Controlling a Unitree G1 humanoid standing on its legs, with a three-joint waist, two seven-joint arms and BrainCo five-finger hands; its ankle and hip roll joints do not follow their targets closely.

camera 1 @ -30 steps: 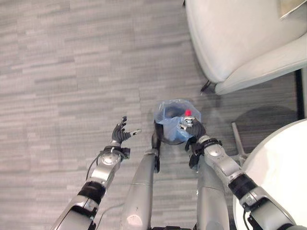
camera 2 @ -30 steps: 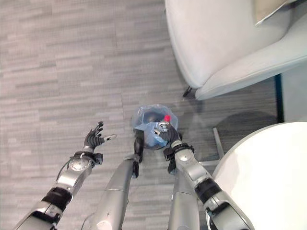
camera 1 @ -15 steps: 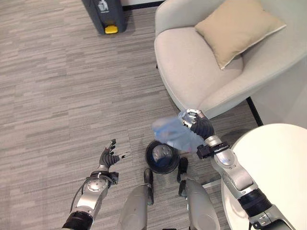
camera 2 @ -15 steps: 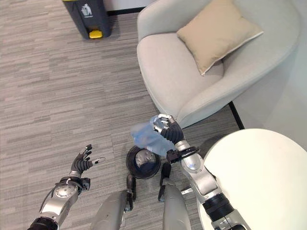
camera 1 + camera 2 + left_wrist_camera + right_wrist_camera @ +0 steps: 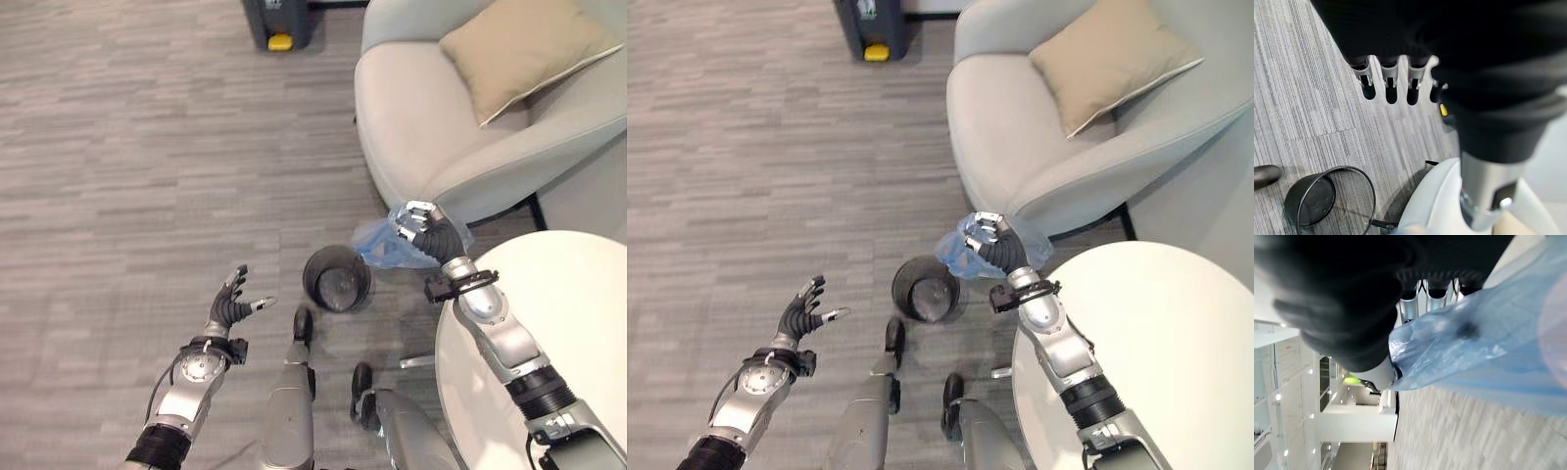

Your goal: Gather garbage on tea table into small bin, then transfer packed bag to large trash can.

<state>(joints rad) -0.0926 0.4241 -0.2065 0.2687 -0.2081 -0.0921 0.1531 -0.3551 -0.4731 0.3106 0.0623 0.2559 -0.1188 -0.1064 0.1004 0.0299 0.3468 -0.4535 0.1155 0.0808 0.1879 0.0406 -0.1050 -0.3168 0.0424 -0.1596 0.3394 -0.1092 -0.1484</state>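
Note:
My right hand (image 5: 431,233) is shut on the gathered top of the translucent blue garbage bag (image 5: 387,247), which hangs in the air beside the armchair, up and to the right of the small bin. The same bag (image 5: 1488,347) spreads past the curled fingers in the right wrist view. The small black mesh bin (image 5: 337,279) stands on the carpet without a liner, also visible as the bin (image 5: 1327,198) in the left wrist view. My left hand (image 5: 231,309) is open and holds nothing, low on the left over the floor. The large dark trash can (image 5: 277,20) with a yellow pedal stands at the far top.
A pale grey armchair (image 5: 431,127) with a tan cushion (image 5: 524,49) fills the upper right. The round white tea table (image 5: 568,323) sits at the lower right, close under my right forearm. Grey striped carpet (image 5: 127,157) stretches open to the left.
The camera has shifted, so the whole scene slid. My right hand keeps the bag lifted out of the bin and now holds it further right of the bin. The left hand stays open.

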